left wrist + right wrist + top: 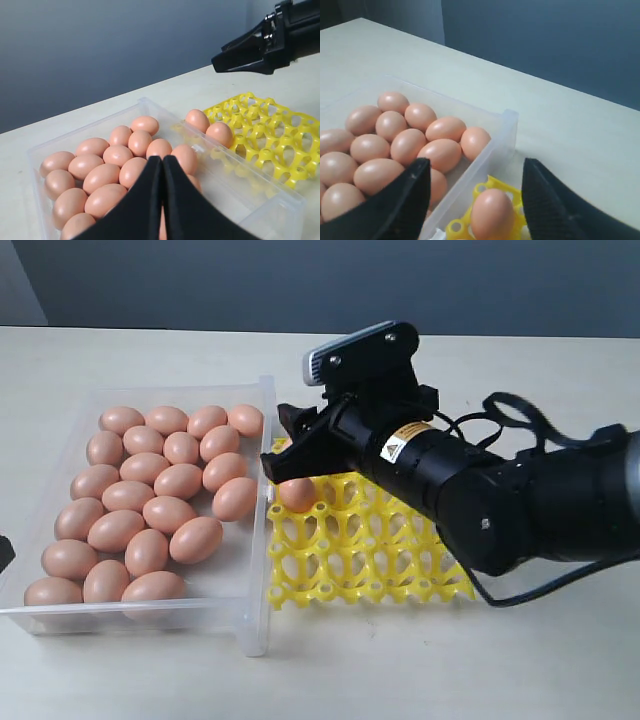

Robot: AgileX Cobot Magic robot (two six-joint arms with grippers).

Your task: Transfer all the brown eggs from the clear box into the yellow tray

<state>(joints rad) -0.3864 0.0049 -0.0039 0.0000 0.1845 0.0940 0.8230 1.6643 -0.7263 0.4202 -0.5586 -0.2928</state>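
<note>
At the far left, your left gripper is pressed together on nothing and sits near the left side of the clear box, pointing across it. Leave it there, out of the way. The box holds most of the brown eggs, packed touching one another in loose rows, so I judge the bulk of the job undone. Just beside the box's right wall lies the yellow tray. It has a corner egg in the cup next to the box and a second egg in the neighbouring cup along that edge.

Your right gripper hovers above that corner with its jaws spread wide. Its wrist camera shows one tray egg below and between the fingers, and neither finger seems to touch the shell. I judge that egg seated and free.

To do this step well:
- Lift straight up before you travel, so no finger clips a shell or drags the tray.
- Cross the box wall with room to spare.
- Come down over an egg at the pile's edge, span its narrow width, and close gently.

The right arm reaches in from the right, low across the tray. Its forearm slants down toward the box, and the wrist camera is uppermost.
</note>
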